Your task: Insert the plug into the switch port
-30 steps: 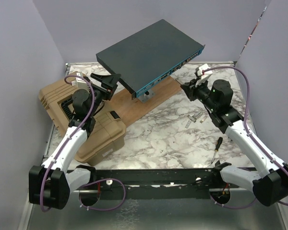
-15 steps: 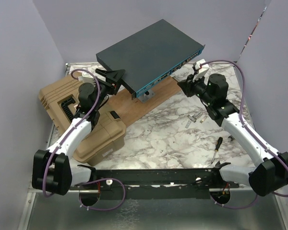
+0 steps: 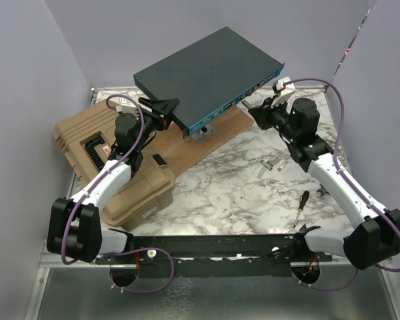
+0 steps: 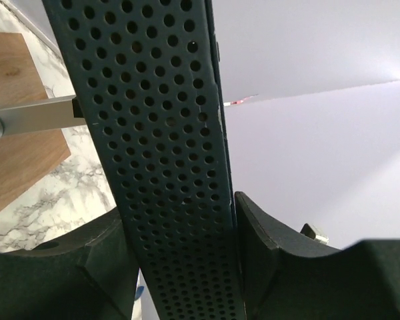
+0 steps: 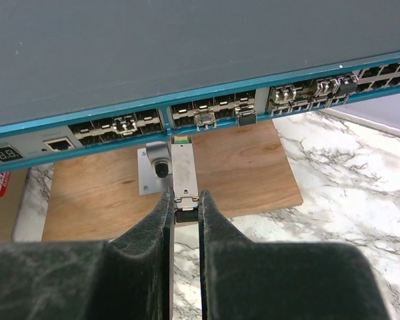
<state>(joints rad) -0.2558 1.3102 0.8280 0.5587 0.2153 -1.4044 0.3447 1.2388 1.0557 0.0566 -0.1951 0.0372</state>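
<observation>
The switch (image 3: 207, 73), a flat dark grey box with a teal front face (image 5: 207, 93), stands tilted on a stand over a wooden board. My left gripper (image 3: 165, 105) is at its left corner. In the left wrist view the switch's perforated side (image 4: 167, 133) fills the gap of the left gripper (image 4: 177, 213), with both fingers against it. My right gripper (image 3: 259, 119) is in front of the teal face. The right wrist view shows the right gripper (image 5: 185, 197) shut on the silver plug (image 5: 184, 170). The plug's tip lies just below the row of ports (image 5: 213, 107).
A tan ribbed case (image 3: 113, 167) lies at the left under my left arm. The wooden board (image 3: 207, 137) carries a metal bracket (image 5: 153, 170) beside the plug. A screwdriver (image 3: 301, 205) and small metal parts (image 3: 272, 164) lie on the marble top. Lilac walls enclose the table.
My left gripper has moved forward onto the switch's left corner and its jaws have closed in on it. The right arm has carried the plug closer to the front face.
</observation>
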